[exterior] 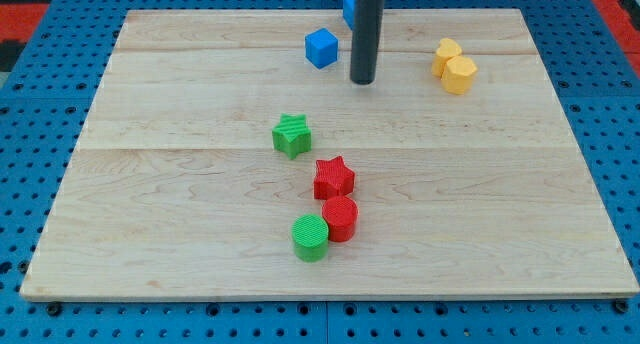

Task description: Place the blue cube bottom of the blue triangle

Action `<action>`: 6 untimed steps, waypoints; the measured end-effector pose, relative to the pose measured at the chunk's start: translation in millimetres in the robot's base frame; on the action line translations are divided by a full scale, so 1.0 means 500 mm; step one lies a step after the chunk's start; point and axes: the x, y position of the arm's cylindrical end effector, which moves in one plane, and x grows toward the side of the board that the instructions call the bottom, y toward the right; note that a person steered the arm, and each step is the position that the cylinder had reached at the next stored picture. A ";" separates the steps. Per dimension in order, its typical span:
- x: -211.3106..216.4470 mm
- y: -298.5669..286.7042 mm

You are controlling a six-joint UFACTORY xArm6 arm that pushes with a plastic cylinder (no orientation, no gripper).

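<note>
The blue cube (321, 48) sits near the view's top, left of centre. A second blue block (348, 8), the blue triangle, shows only as a sliver at the top edge, mostly hidden behind my rod. My tip (362, 81) rests on the board just right of and slightly below the blue cube, not touching it, and below the blue triangle.
Two yellow blocks (454, 67) touch each other at the top right. A green star (291, 135) lies mid-board. Below it a red star (333, 177), a red cylinder (340, 218) and a green cylinder (310, 236) cluster. The wooden board (150, 214) lies on a blue pegboard.
</note>
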 end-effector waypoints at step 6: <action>-0.085 0.037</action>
